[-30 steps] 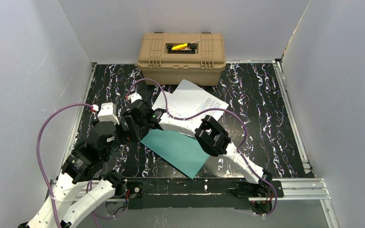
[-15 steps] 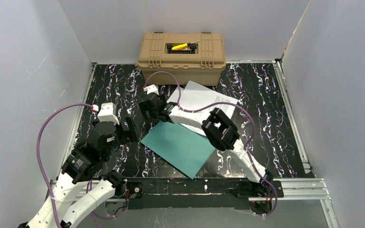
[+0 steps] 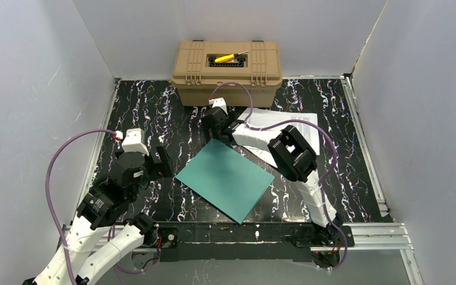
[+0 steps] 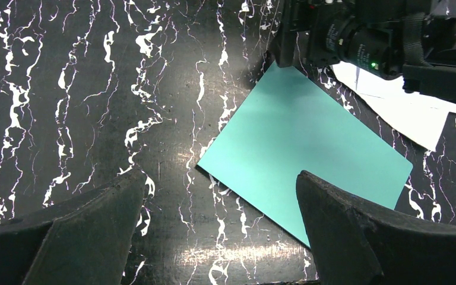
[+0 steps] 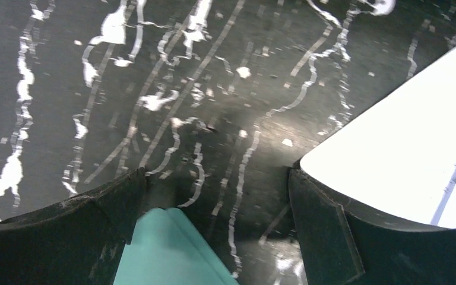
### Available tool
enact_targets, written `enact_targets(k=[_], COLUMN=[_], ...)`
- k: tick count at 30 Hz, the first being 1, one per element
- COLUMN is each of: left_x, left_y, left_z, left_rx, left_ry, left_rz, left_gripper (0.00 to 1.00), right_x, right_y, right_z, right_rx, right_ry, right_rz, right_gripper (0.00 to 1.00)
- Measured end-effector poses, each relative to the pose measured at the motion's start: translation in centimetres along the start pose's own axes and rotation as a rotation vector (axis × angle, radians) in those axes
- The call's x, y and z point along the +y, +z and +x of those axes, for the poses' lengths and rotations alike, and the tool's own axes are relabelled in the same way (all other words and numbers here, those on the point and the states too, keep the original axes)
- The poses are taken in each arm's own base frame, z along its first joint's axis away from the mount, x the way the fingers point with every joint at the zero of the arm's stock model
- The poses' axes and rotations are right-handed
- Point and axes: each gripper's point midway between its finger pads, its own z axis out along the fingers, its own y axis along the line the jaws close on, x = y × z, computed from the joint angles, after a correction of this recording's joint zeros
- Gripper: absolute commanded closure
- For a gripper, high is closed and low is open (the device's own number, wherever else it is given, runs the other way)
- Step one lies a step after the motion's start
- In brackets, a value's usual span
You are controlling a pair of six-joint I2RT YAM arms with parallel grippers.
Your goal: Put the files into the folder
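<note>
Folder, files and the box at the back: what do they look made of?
Folder: teal card or thin plastic, matte, shown by its flat, even colour with no glare.
Files: white paper, shown by thin flat sheets with faint print.
Box: probably tan moulded plastic, going by the ribbed lid and latches.

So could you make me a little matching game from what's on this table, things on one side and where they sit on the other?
1 folder
2 papers
3 box
4 yellow tool

A at the far end of the table
B lying on top of the box
C flat in the middle of the table
D just behind the folder, to its right

Pairs: 1-C, 2-D, 3-A, 4-B
</note>
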Motion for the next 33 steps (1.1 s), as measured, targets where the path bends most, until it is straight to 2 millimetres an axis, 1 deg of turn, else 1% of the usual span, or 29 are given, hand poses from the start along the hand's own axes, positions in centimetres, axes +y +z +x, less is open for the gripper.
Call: enact_targets(k=[5, 13, 17, 20, 23, 26, 30, 33], left_x=[0.0, -0.1, -0.2, -0.3, -0.4, -0.5, -0.9, -1.2], left_y=[0.1, 0.6, 0.9, 1.1, 1.3, 1.5, 2.0, 2.3], left_z=[0.1, 0.4, 0.6, 0.8, 0.9, 1.1, 1.7, 2.7], left_rx=[0.004, 0.026, 0.041, 0.053, 0.065, 0.078, 0.114, 0.166], left_ry=[0.002, 0.013, 0.021, 0.026, 0.029, 0.032, 0.035, 0.024], left_rz=[-0.002, -0.013, -0.019, -0.022, -0.023, -0.025, -0.023, -0.022], left_gripper=[0.02, 0.02, 0.02, 0.02, 0.02, 0.02, 0.02, 0.02], right_x=[-2.8, -7.6, -10.8, -12.6, -13.5, -13.9, -14.2, -14.2], right_y=[-0.7, -2.9, -4.4, -5.3, -6.1, -7.0, -8.5, -10.0], right_z=[0.7, 2.8, 4.0, 4.7, 5.4, 6.0, 7.2, 8.5], right_rx=[0.007, 0.010, 0.013, 0.019, 0.028, 0.042, 0.090, 0.147], right_ry=[0.019, 0.057, 0.089, 0.108, 0.116, 0.112, 0.092, 0.067], right_rz=[0.036, 0.088, 0.125, 0.147, 0.154, 0.150, 0.130, 0.099], right_gripper=[0.01, 0.01, 0.01, 0.01, 0.01, 0.01, 0.01, 0.01])
